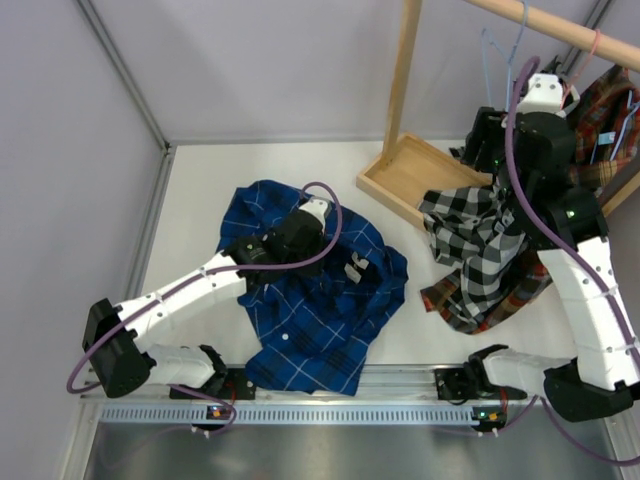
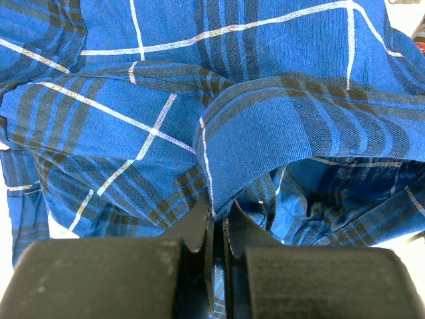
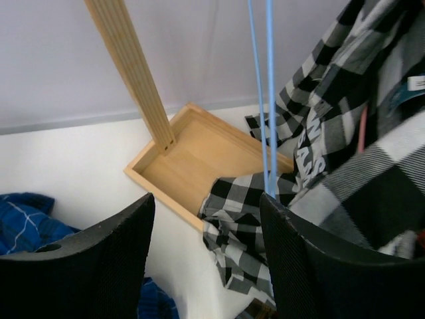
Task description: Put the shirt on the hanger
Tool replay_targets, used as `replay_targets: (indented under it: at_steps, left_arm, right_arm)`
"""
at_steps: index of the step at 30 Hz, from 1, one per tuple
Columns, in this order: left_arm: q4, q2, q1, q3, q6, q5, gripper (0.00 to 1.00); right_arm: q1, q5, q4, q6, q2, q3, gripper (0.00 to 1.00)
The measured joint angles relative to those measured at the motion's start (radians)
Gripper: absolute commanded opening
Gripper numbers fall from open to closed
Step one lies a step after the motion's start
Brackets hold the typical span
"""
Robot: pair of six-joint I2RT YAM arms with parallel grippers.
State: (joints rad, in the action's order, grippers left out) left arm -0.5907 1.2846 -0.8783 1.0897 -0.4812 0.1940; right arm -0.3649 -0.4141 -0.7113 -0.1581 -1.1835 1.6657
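The dark blue plaid shirt (image 1: pixel 320 300) lies crumpled on the white table in front of my left arm. My left gripper (image 1: pixel 283 242) rests on its upper part. In the left wrist view the gripper (image 2: pixel 218 214) is shut on a raised fold of the shirt (image 2: pixel 265 119). The thin light-blue hanger (image 1: pixel 503 48) hangs from the wooden rod at the upper right. My right gripper (image 1: pixel 487 135) is raised just below it. In the right wrist view the gripper (image 3: pixel 207 199) stands open, and the hanger wires (image 3: pixel 269 100) run down to the tip of its right finger (image 3: pixel 285 226).
The wooden rack has a tray-like base (image 1: pixel 410 175), an upright post (image 1: pixel 403 70) and a top rod (image 1: pixel 560 25). A black-and-white checked shirt (image 1: pixel 480 240) hangs low beside the base. A red-brown plaid shirt (image 1: pixel 610 110) hangs at the far right.
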Motion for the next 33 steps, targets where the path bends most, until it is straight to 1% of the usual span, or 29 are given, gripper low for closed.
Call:
replay_targets:
  at_steps: [6,10,11,13,14,19,20,23,28,29,31,32,33]
  left_arm:
    - [0.006,0.000,0.000,-0.011,0.000,-0.001,0.00]
    - [0.007,0.000,0.000,-0.024,0.000,-0.008,0.00]
    - [0.007,0.000,0.000,-0.026,0.000,-0.009,0.00]
    - [0.008,0.000,0.000,-0.031,0.000,-0.014,0.00]
    - [0.007,0.000,0.000,-0.033,0.000,-0.014,0.00]
    - [0.008,-0.003,0.000,-0.036,0.000,-0.019,0.00]
    - [0.009,-0.007,0.000,-0.039,0.000,-0.019,0.00]
    - [0.010,-0.021,0.000,-0.050,0.000,-0.019,0.00]
    - [0.011,-0.040,0.000,-0.062,0.001,-0.018,0.00]
    - [0.011,-0.043,0.000,-0.064,0.001,-0.018,0.00]
    - [0.011,-0.045,0.000,-0.067,0.001,-0.018,0.00]
    - [0.012,-0.046,0.000,-0.068,0.001,-0.018,0.00]
    - [0.012,-0.046,0.000,-0.068,0.001,-0.018,0.00]
  right_arm:
    - [0.065,0.024,0.000,0.014,0.031,0.020,0.70]
    - [0.111,0.071,-0.001,0.036,0.024,0.020,0.68]
    - [0.120,0.086,-0.001,0.039,0.020,0.020,0.64]
    - [0.133,0.120,-0.001,0.044,0.005,0.020,0.61]
    - [0.135,0.134,-0.001,0.044,-0.004,0.020,0.57]
    - [0.147,0.169,0.001,0.046,-0.078,0.020,0.48]
    - [0.151,0.174,0.000,0.046,-0.096,0.020,0.44]
    - [0.154,0.176,0.000,0.043,-0.138,0.019,0.31]
    - [0.154,0.171,0.000,0.036,-0.156,0.019,0.24]
    - [0.154,0.167,0.001,0.035,-0.155,0.019,0.20]
    - [0.154,0.156,0.000,0.033,-0.154,0.019,0.15]
    - [0.154,0.151,0.000,0.031,-0.154,0.019,0.09]
    - [0.154,0.145,0.000,0.031,-0.154,0.019,0.08]
